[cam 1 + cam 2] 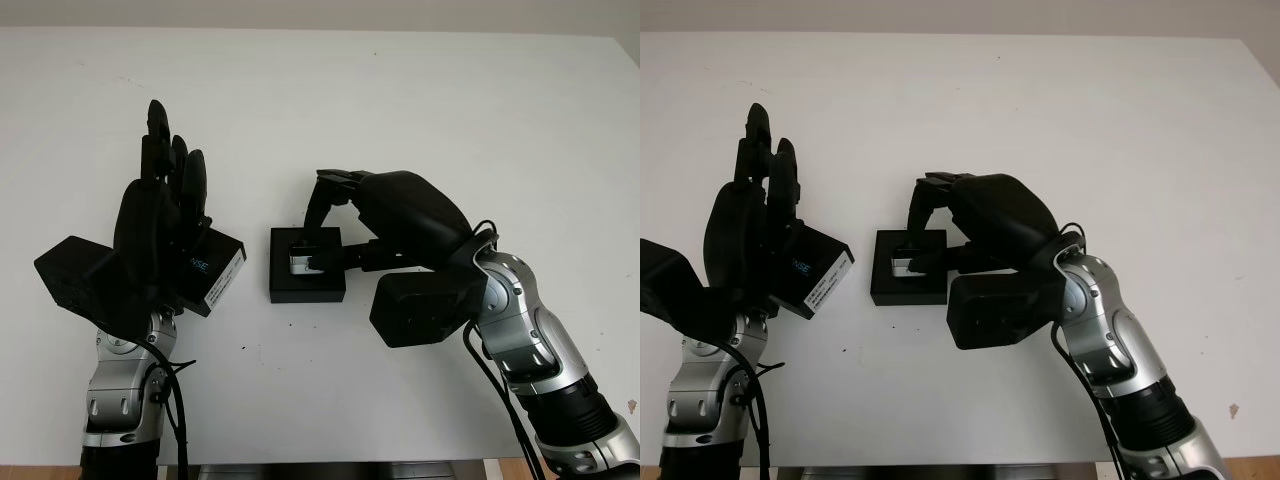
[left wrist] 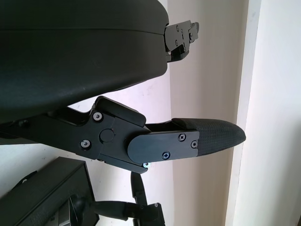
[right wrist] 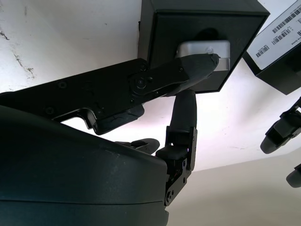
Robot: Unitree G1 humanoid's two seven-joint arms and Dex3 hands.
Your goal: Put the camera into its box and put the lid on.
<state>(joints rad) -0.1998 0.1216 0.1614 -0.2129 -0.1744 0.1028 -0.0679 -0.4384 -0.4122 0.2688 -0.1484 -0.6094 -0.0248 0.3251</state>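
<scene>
The black box (image 1: 307,285) lies open at the table's middle, and the silver camera (image 1: 299,263) sits inside it. My right hand (image 1: 322,235) arches over the box from the right. The thumb and one finger hold the camera, while the other fingers (image 3: 182,110) stand off the box. The black lid (image 1: 222,272) with a white label lies on the table left of the box. My left hand (image 1: 165,185) is open and raised above the lid's left part, fingers pointing away from me.
The white table (image 1: 450,120) stretches bare to the far side and right. Its front edge (image 1: 340,467) runs just behind my forearms. Cables hang along both arms.
</scene>
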